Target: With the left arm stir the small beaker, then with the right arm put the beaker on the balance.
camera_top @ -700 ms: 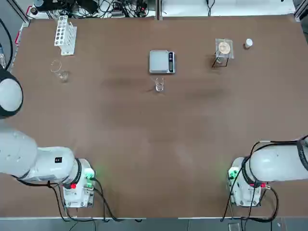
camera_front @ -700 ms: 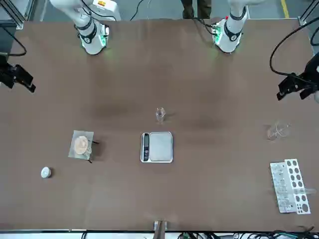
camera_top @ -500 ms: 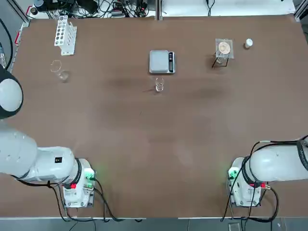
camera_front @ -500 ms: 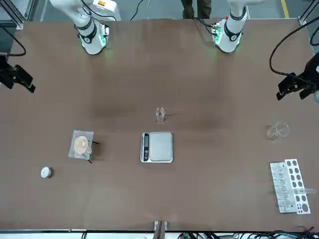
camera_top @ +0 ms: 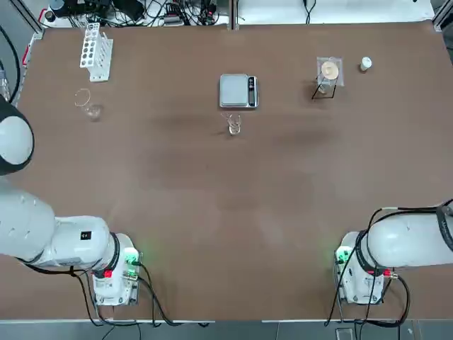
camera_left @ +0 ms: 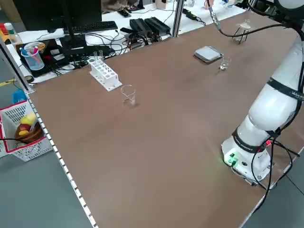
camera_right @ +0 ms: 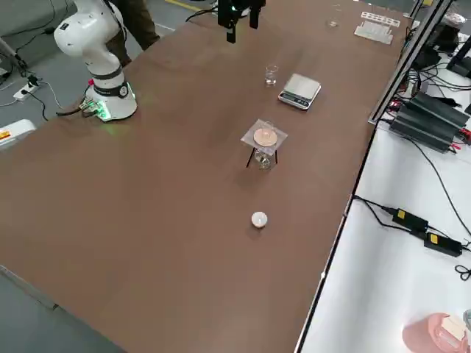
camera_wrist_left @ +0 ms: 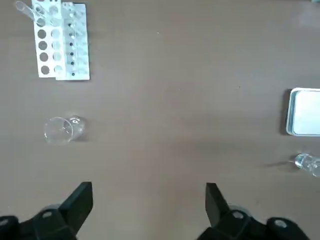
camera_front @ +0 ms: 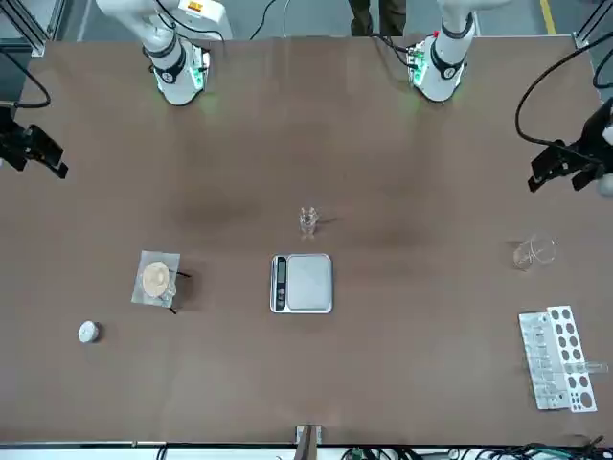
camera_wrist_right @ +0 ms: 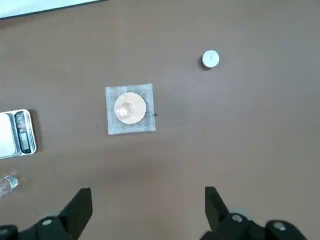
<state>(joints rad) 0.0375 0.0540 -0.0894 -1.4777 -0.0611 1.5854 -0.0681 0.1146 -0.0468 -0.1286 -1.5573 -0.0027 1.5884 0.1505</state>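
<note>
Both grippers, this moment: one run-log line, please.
left gripper: open, empty, over left side | right gripper: open, empty, over right side | small beaker: beside balance | stir: not underway

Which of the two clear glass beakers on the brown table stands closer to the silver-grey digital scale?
The small clear glass cylindrical beaker, right beside the silver-grey digital scale; the larger clear glass beaker stands farther off, towards the white rack.

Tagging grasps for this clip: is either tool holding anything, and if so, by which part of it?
Nothing is held: the left tool and right tool are both open, with only bare table between their fingers.
</note>
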